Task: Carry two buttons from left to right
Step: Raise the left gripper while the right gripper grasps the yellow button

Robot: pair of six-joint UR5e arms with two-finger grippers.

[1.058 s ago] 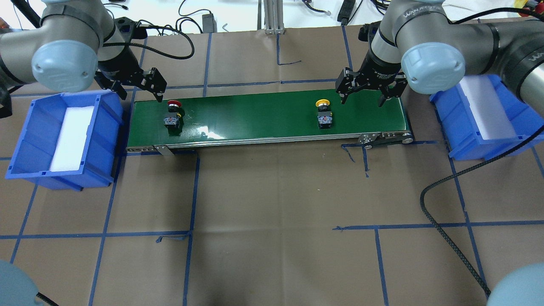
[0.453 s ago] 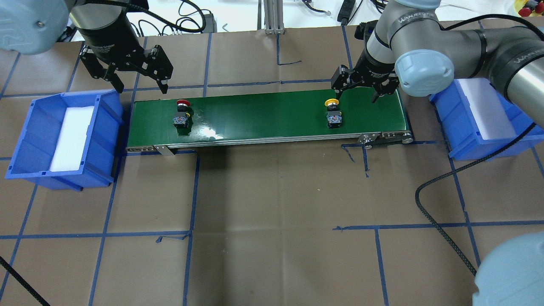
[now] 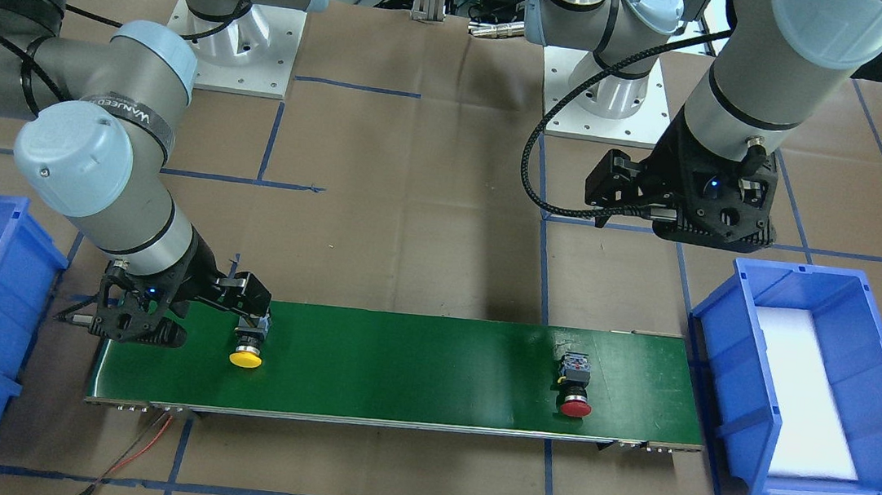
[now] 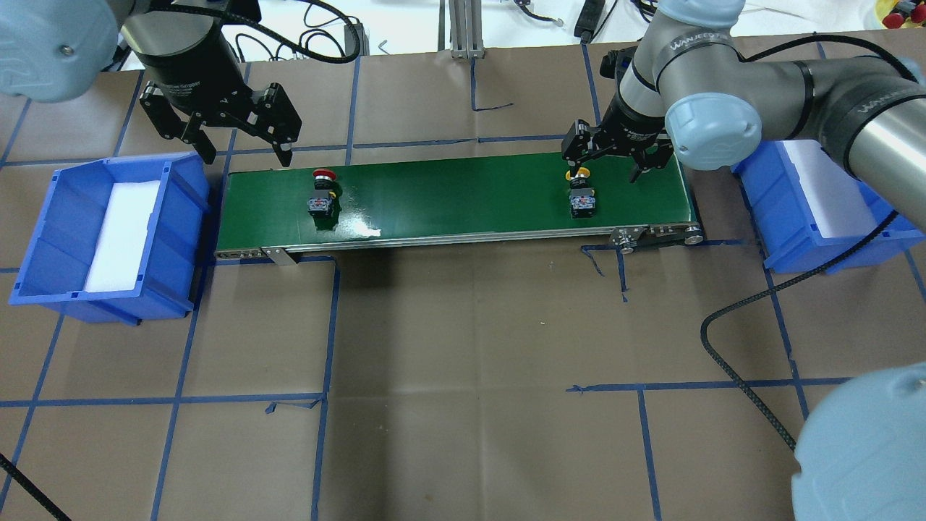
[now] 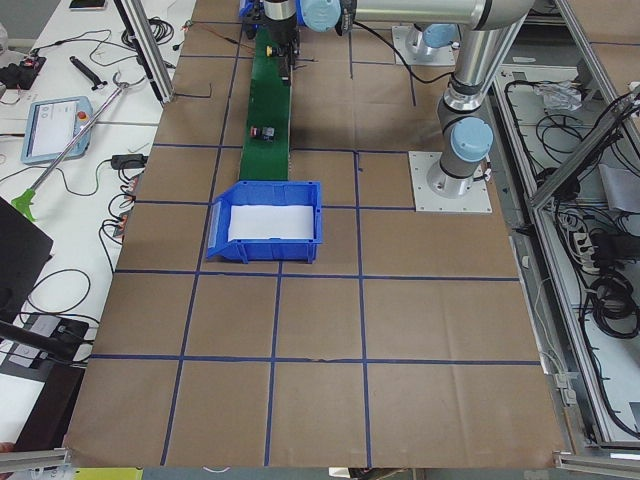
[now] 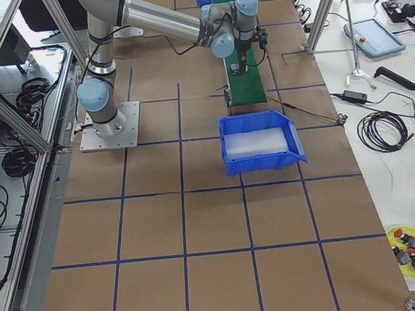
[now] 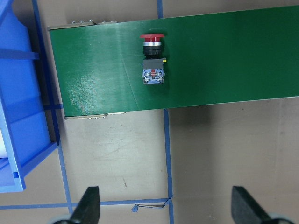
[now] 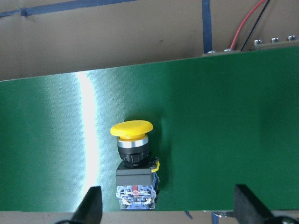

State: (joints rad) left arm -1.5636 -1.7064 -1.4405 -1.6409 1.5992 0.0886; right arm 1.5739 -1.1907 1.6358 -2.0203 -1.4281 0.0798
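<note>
**Right gripper spread wide above the yellow button**

Right gripper (image 4: 605, 174) hangs low over the right part of the green conveyor belt (image 4: 448, 195) in the overhead view, jaws spread wide and holding nothing. Its wrist camera shows the yellow-capped push-button (image 8: 133, 161) lying on its side between the two fingers (image 8: 91, 207), nearer the one at the lower left of that frame. Left gripper (image 4: 249, 163) hovers just past the belt's left end, equally wide open and empty. The red-capped push-button (image 4: 322, 194) lies on the belt just below it in the frame, near the blue bin (image 4: 43, 239) at the left edge. A second blue bin (image 4: 785, 224) sits at the right (presumably the destination).

Both buttons look light and rigid. The mushroom cap is smooth and rounded, so pads would likely slip off it, and the button might roll on it. The square black body below the collar offers flat, parallel faces and seems the better place to pinch. The contact block at the tail looks more delicate.
</note>
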